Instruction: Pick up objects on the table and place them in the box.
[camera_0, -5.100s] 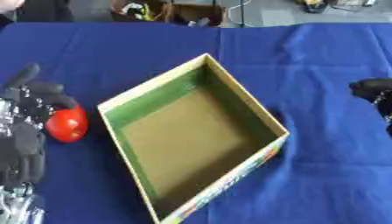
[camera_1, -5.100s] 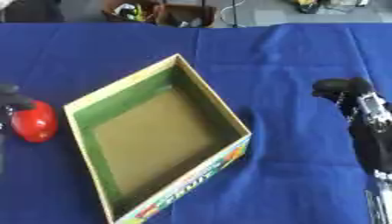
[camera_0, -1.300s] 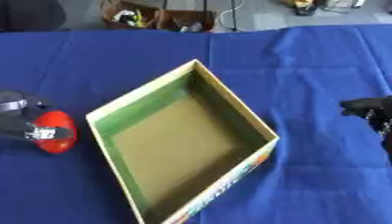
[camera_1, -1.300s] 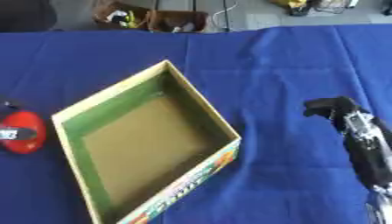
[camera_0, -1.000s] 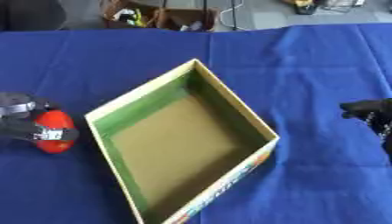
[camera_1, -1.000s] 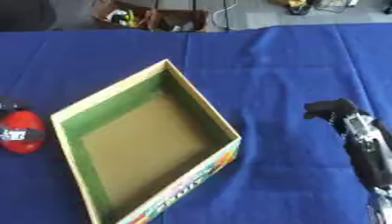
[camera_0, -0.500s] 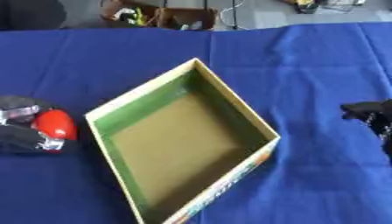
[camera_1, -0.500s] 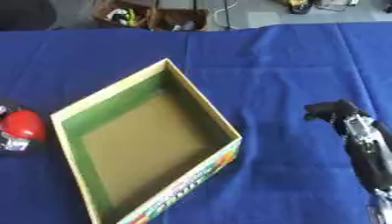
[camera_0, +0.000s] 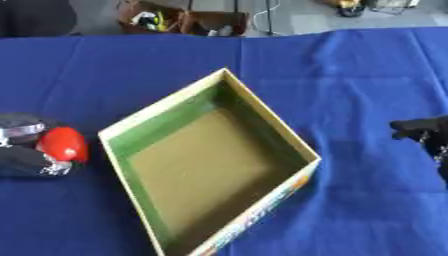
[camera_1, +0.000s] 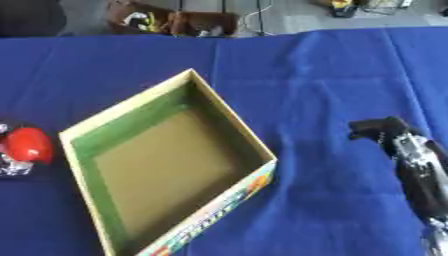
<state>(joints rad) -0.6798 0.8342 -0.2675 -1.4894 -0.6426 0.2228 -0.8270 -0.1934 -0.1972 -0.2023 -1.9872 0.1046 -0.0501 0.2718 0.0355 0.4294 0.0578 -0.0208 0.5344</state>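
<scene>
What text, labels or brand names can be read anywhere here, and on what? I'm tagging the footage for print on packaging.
None can be read.
Box: its outer side wall carries multicoloured print, too blurred to read.
Red object in the left hand: no lettering shows.
Blue table cloth: plain, no marks.
Right hand: no visible label.
</scene>
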